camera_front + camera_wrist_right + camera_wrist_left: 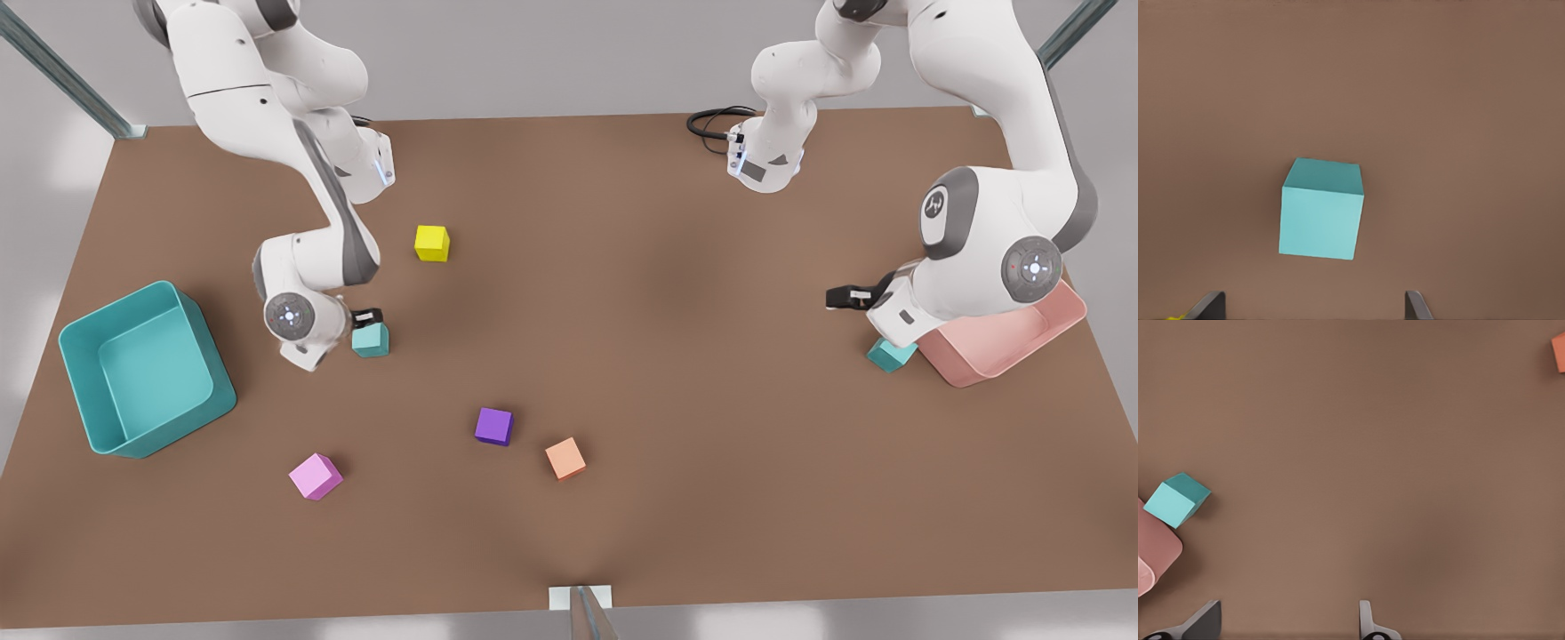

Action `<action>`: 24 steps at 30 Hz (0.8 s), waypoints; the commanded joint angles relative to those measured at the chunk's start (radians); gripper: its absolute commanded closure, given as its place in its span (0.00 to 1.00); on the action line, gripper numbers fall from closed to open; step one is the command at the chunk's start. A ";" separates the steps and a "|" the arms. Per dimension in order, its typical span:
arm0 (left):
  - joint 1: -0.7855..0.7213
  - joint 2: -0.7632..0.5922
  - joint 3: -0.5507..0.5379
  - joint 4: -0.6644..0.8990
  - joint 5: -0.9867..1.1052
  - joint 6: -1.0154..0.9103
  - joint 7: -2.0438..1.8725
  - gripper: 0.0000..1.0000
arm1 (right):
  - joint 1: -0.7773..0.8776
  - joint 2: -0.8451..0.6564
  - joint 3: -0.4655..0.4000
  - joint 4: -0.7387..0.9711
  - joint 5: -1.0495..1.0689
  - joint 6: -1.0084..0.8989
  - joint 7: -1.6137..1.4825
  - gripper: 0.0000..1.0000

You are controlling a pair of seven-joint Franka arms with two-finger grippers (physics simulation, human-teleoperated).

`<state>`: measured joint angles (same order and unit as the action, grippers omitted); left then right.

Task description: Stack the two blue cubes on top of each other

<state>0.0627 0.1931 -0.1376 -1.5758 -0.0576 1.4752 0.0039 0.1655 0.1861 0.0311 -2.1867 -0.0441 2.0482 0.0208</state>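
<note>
Right pincer [366, 317] is hanging low at the front view's left, arm folded down, fingers spread wide over one blue cube [371, 340] on the tabletop [676, 356], not touching it. Right wrist view is showing that cube [1320, 210] centred between the fingertips. Left pincer [840, 298] is sitting released at the right, holding nothing; second blue cube [890, 355] is lying beside the pink bin [1013, 342].

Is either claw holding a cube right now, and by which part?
No. Both the right claw and left claw are open, holding nothing.
</note>
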 commanded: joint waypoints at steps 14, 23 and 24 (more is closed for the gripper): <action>0.002 0.005 0.000 0.000 0.001 -0.039 -0.004 0.00 | 0.000 0.009 0.001 -0.130 0.115 0.245 0.254 0.00; 0.002 0.006 0.000 0.002 -0.001 -0.039 -0.004 0.00 | -0.012 0.035 0.000 -0.134 0.113 0.244 0.234 0.00; 0.002 0.005 0.000 0.002 0.001 -0.039 -0.004 0.00 | -0.012 0.039 0.000 -0.134 0.112 0.244 0.232 0.00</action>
<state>0.0638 0.1995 -0.1377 -1.5745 -0.0582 1.4385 0.0016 0.1540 0.2254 0.0307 -2.3206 0.0666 2.2898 0.2046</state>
